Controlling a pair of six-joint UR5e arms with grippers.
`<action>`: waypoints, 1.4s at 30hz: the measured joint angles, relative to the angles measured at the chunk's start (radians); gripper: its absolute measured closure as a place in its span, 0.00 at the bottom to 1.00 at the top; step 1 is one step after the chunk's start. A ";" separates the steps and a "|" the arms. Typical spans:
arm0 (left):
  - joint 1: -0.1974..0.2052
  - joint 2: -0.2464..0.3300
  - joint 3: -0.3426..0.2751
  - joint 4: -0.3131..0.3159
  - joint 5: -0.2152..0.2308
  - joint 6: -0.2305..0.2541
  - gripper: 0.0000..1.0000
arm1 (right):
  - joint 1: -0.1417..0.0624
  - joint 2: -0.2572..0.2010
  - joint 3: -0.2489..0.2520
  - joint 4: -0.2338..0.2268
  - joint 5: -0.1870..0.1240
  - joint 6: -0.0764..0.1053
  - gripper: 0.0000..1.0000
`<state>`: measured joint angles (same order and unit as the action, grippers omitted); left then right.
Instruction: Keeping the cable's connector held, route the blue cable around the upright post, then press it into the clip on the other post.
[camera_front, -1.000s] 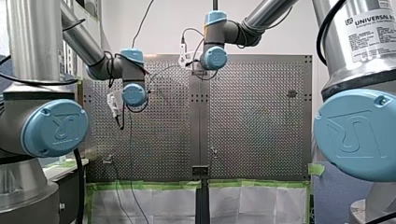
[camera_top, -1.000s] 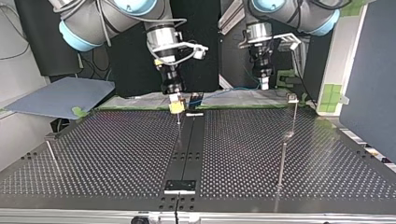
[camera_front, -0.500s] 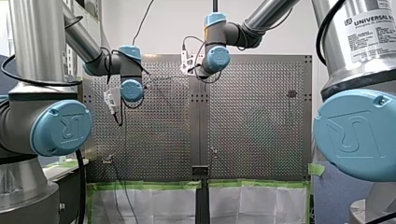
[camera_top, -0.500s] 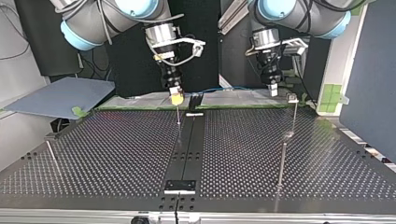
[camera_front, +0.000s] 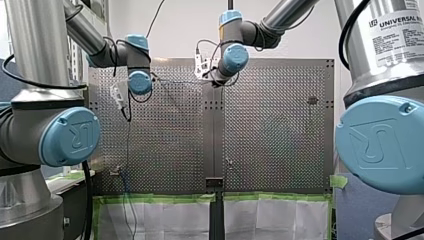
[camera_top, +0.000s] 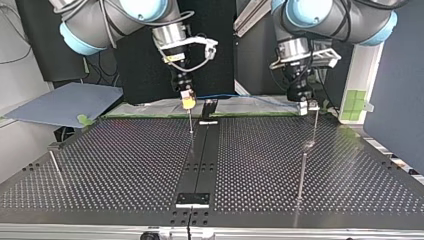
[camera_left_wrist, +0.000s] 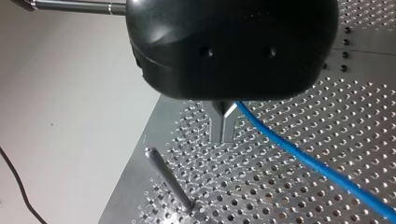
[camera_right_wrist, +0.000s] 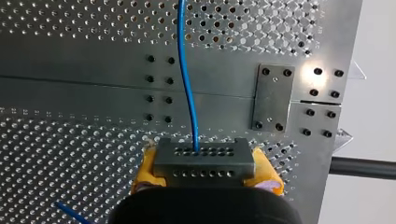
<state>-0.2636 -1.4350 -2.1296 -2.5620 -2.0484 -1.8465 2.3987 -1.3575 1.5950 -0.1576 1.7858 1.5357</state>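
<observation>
- Right end effector (camera_right_wrist: 205, 170): yellow pads (camera_right_wrist: 142, 176) clamp the connector (camera_right_wrist: 203, 158); cable (camera_right_wrist: 187, 84) runs straight ahead.
- Left end effector (camera_left_wrist: 224, 137): metal fingers (camera_left_wrist: 217, 125) closed on the cable, post (camera_left_wrist: 169, 179) just beside.

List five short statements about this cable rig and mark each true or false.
1. My right end effector holds the grey connector between yellow pads. True.
2. The blue cable is wound around the post beside my left end effector. False: it runs clear of that post.
3. My left end effector has yellow pads. False: its fingers are bare metal.
4. In the top view, the blue cable spans between both end effectors. True.
5. In the top view, my right end effector hangs just above a thin post. True.
</observation>
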 joint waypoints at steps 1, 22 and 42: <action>0.002 0.001 0.005 -0.008 0.002 -0.001 1.00 | 0.000 -0.003 -0.006 0.008 -0.002 0.000 1.00; 0.043 0.037 0.131 -0.141 0.043 -0.002 1.00 | 0.000 -0.043 -0.138 0.181 -0.039 0.024 1.00; 0.081 0.039 0.262 -0.166 0.044 0.001 1.00 | 0.009 0.020 -0.303 0.264 -0.081 0.024 1.00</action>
<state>-0.1831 -1.3956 -1.8681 -2.7276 -2.0041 -1.8458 2.4076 -1.3373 1.2915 0.1068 1.7046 1.5600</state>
